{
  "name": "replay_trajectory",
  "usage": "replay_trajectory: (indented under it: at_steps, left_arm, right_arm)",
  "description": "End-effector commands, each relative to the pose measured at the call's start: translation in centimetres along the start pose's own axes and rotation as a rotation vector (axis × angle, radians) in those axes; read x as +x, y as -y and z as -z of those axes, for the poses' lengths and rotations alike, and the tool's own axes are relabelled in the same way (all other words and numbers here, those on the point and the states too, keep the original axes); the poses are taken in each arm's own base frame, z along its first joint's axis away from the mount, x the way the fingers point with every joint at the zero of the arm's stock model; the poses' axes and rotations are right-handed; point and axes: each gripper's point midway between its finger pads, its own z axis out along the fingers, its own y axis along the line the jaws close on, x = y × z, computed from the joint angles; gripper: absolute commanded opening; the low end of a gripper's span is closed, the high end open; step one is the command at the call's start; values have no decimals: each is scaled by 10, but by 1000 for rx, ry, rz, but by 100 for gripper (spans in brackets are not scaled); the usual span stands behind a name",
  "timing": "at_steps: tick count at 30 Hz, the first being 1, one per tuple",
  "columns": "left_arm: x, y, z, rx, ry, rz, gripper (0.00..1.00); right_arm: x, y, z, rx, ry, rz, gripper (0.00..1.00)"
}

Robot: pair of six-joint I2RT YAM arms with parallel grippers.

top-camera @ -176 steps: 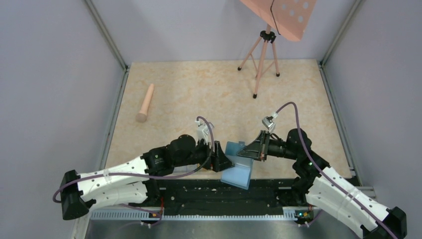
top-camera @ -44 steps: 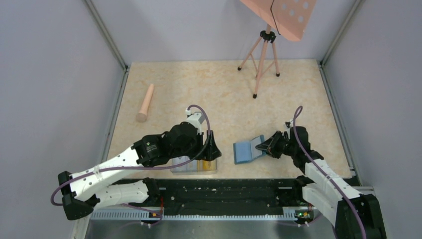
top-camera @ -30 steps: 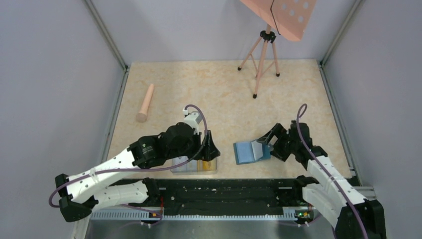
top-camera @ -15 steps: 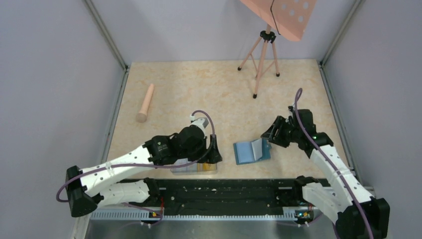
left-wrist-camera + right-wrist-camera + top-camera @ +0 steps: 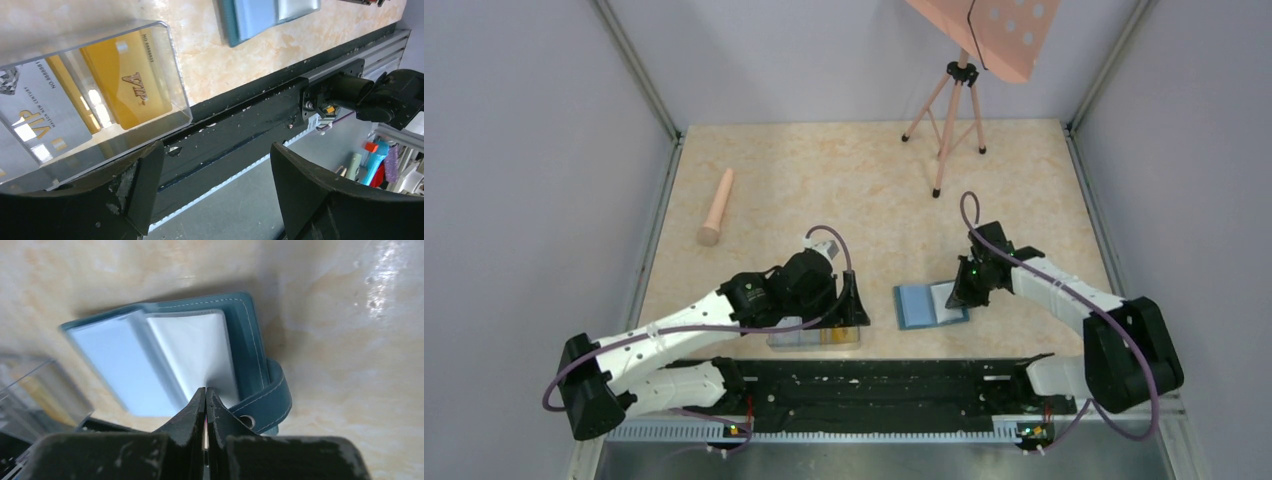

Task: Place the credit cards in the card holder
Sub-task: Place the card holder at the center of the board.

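Cards point(image 5: 127, 82) lay in the box point(image 5: 176, 75), left of the open holder point(image 5: 250, 340). Left gripper point(image 5: 217, 160) gaped beside them, needing to drop and pinch one; right gripper point(image 5: 205, 390) was shut, perhaps holding a sleeve point(image 5: 200, 350).

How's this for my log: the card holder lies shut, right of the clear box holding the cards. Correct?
No. The card holder lies open, pockets showing, as the right wrist view shows; it is right of the clear box holding the cards.
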Motion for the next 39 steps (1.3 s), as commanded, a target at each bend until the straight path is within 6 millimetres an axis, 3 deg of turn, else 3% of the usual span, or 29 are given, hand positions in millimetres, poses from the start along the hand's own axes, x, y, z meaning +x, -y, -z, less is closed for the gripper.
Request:
replay_trajectory:
  at_steps: [1,7,15,20,26,32,39]
  left_arm:
    - [-7,5,6,83,26,78,83]
    - [-14,-10,11,89,50,148,83]
    - [-10,-48,13,-26,48,186,81]
    - [-5,-72,16,-140,44,174,80]
    - [-1,-85,9,-177,28,183,74]
    - [-3,-89,-3,-162,36,197,60]
    - [-1,-99,-18,-155,21,229,51]
  right_arm:
    - [-2,31,-17,156,-12,23,0]
    - [2,43,-35,157,-92,1,0]
    - [-1,19,-21,36,-64,29,9]
    - [-3,-1,-4,-43,-37,60,15]
    - [1,-35,12,-145,-10,90,24]
    - [12,-62,15,-217,-17,116,31]
    - [34,-103,15,-312,-46,154,43]
